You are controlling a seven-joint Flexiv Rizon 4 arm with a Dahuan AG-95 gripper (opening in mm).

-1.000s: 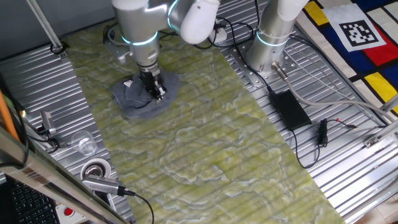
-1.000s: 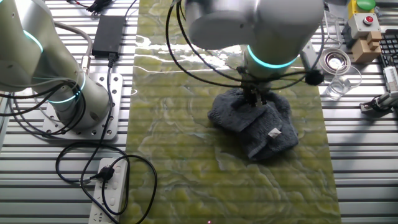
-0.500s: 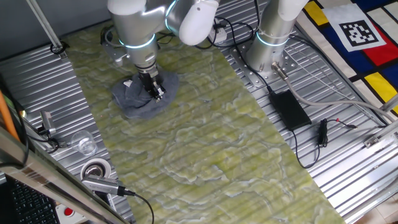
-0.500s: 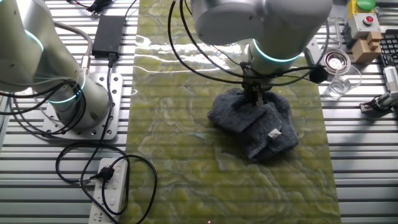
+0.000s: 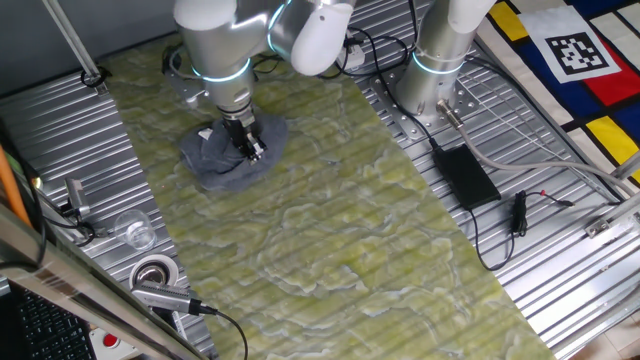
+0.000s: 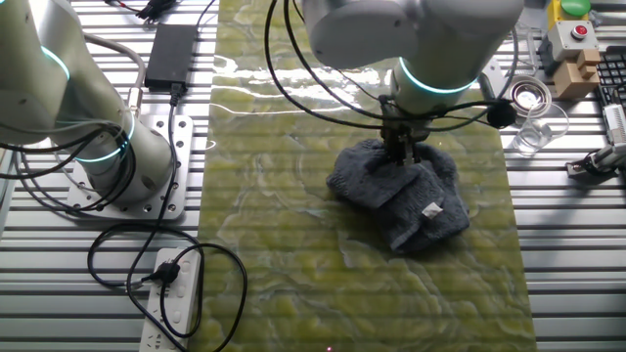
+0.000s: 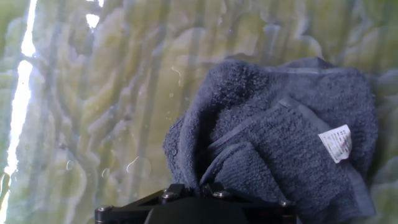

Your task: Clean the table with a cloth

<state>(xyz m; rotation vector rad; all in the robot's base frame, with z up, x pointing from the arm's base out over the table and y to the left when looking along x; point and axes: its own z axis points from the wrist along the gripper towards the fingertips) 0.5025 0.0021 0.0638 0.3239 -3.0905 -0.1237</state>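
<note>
The blue-grey cloth (image 5: 213,166) lies bunched on the yellow-green marbled table (image 5: 330,220), near its far left part. My gripper (image 5: 250,151) points straight down into the middle of the cloth (image 6: 406,200), its dark fingers pinched on a raised fold. In the hand view the cloth (image 7: 280,143) fills the right half, its pale tag (image 7: 336,142) facing up. A fold runs down between the two finger bases of the gripper (image 7: 189,190) at the bottom edge. Bare table (image 7: 93,112) lies to the left.
A second arm's base (image 5: 435,70) stands on the ribbed metal panel to the right, with a black power brick (image 5: 465,175) and cables. A clear glass (image 5: 135,232) and a tape roll (image 5: 155,272) sit on the left panel. A power strip (image 6: 171,293) lies by the other edge.
The gripper has stayed in place over the last second. The cloth has barely moved and the fingers stay pinched on it.
</note>
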